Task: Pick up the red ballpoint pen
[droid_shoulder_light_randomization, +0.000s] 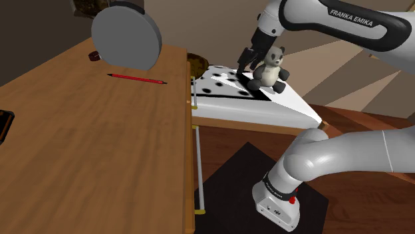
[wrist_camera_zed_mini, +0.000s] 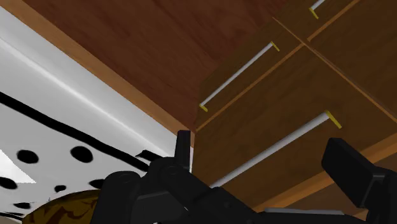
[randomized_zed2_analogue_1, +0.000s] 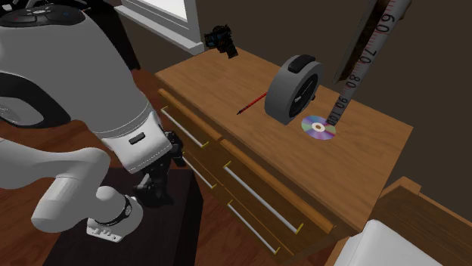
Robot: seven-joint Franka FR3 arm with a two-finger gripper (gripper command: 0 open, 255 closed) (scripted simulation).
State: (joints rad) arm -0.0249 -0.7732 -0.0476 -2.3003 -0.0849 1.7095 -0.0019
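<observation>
I am looking at the red ballpoint pen (droid_shoulder_light_randomization: 136,78), which is lying flat on the wooden dresser top (droid_shoulder_light_randomization: 80,153). It is a slim red barrel ending in a dark tip, and that tip is pointing toward the dresser's drawer side. In the second exterior view the pen (randomized_zed2_analogue_1: 252,103) is lying near the middle of the top.

A grey round tape measure (droid_shoulder_light_randomization: 126,36) is standing on edge just beside the pen, on its far side in the shoulder view. In the second exterior view its blade (randomized_zed2_analogue_1: 363,60) is rising steeply out of frame, with printed numbers showing. A shiny disc (randomized_zed2_analogue_1: 318,127) is lying flat just past the case. A small black object (randomized_zed2_analogue_1: 221,38) is sitting at a far corner of the top.

The gripper (droid_shoulder_light_randomization: 245,61) is hanging well apart from the pen, off the dresser, over the floor in front of the drawers, short of a white bed with black spots (droid_shoulder_light_randomization: 279,106). A panda toy (droid_shoulder_light_randomization: 269,70) is sitting on that bed, just beside the gripper in the shoulder view.

Through the wrist camera I am seeing the two black fingers (wrist_camera_zed_mini: 350,168) standing apart with nothing between them, so the gripper (wrist_camera_zed_mini: 261,143) is spread and empty. It is facing the drawer fronts (wrist_camera_zed_mini: 267,121) with their pale bar handles. The dresser's front edge is lying between the gripper and the pen.
</observation>
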